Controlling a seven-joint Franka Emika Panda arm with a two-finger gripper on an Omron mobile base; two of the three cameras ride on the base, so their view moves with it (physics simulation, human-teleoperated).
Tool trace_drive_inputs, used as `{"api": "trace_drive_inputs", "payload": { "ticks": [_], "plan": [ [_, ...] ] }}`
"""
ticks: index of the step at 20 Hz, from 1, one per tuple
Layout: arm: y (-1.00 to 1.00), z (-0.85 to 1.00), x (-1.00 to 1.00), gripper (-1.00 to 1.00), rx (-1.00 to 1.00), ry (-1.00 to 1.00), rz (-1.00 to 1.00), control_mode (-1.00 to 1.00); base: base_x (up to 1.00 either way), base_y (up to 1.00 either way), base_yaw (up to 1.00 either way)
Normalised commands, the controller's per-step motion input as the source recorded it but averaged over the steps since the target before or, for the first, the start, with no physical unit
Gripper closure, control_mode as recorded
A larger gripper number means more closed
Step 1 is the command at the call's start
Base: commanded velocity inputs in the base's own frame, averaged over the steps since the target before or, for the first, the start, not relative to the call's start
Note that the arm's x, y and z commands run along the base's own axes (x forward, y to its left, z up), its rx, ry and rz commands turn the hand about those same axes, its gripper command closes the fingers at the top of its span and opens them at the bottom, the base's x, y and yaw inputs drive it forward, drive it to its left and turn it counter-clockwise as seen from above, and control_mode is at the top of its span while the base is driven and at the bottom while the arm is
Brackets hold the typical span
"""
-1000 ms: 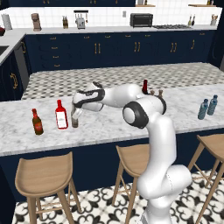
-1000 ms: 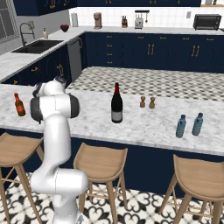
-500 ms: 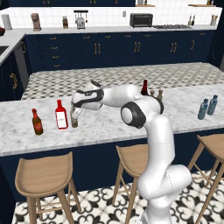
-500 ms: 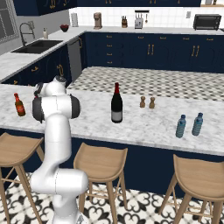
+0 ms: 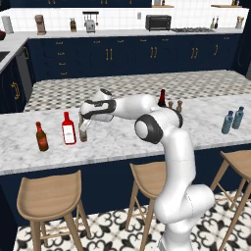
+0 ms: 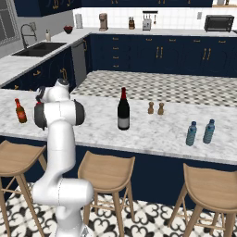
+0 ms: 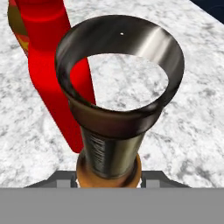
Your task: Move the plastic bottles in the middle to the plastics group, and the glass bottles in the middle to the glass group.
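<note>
Gripping: gripper [image 5: 84, 128] closed on amber bottle [image 5: 83, 134], set just right of flat red bottle [image 5: 68, 128]
Left: brown bottle [image 5: 41, 136] beside it; glass group
Risk: opening crooked could tip amber bottle into red one
Right: wine bottle [image 6: 123, 109] mid-counter; unsorted

arm [image 5: 171, 147]: glossy white, rounded links | joints: dark grey | base: white

In the hand view, the tool's tips show on both sides of the amber bottle; the red bottle [image 7: 52, 65] is cut off at the upper left edge.
</note>
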Motion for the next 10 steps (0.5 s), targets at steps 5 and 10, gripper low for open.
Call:
{"api": "trace_drive_inputs", "payload": {
  "ticks": [5,10],
  "plan": [
    [0.0,0.0,0.0,-1.0,0.0,0.0,0.0,-1.0,0.0,0.0,0.0],
    [0.0,0.0,0.0,-1.0,0.0,0.0,0.0,-1.0,0.0,0.0,0.0]
  ]
}}
